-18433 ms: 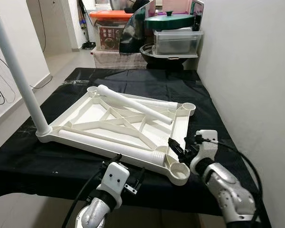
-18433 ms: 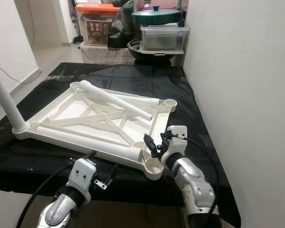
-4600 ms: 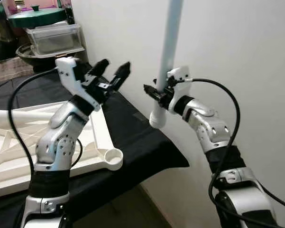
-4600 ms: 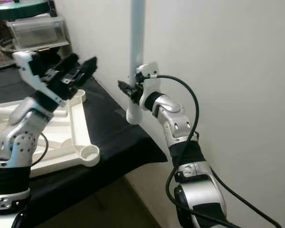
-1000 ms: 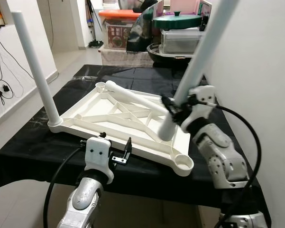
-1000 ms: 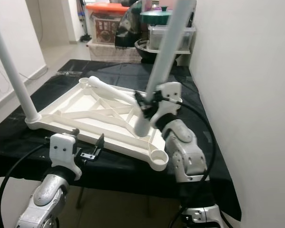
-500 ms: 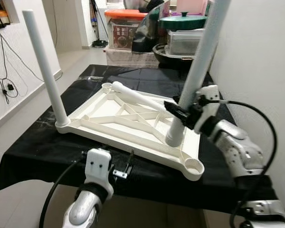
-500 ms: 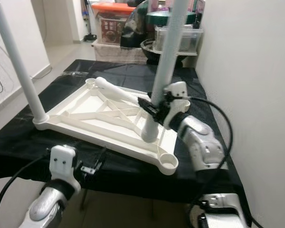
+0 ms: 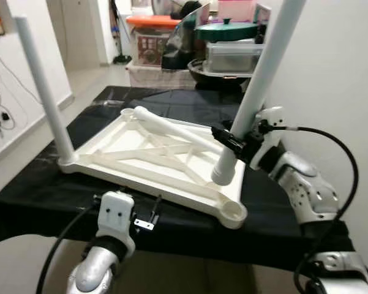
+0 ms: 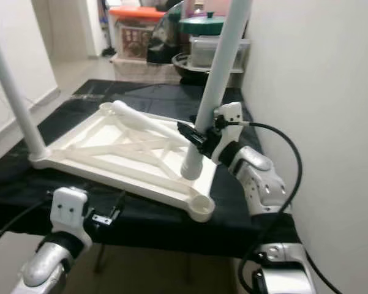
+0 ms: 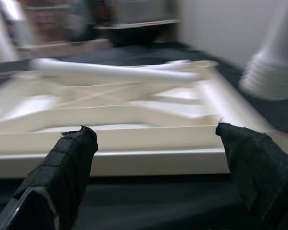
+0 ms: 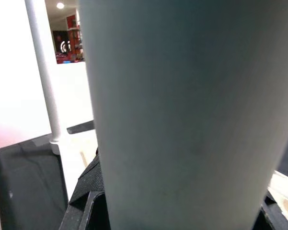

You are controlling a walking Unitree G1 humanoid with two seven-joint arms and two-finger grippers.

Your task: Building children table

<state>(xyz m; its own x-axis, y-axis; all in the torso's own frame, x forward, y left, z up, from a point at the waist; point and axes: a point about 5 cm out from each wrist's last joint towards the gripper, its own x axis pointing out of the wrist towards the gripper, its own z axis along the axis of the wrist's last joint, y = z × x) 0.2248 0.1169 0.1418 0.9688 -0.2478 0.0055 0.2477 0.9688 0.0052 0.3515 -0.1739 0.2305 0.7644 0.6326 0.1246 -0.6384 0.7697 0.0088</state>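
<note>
Above the upturned tabletop (image 9: 153, 156), the right gripper (image 9: 231, 142) is clenching a table leg (image 9: 254, 92), whose ribbed end is now hanging nearer the empty near corner socket (image 9: 232, 211) than half a second ago. The left gripper (image 11: 153, 153) is waiting, fingers spread, just before the tabletop's near edge.

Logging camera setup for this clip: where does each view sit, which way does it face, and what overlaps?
Left eye: head, facing forward and down at the tabletop on the black cloth; both arms show, the right gripper holding a leg.
Right eye: same head, same scene.
Left wrist: along the open left gripper toward the tabletop's near edge.
Right wrist: pressed against the held leg; the upright leg behind.
Shared: both eyes and the left wrist see the tabletop and the held leg's end.
</note>
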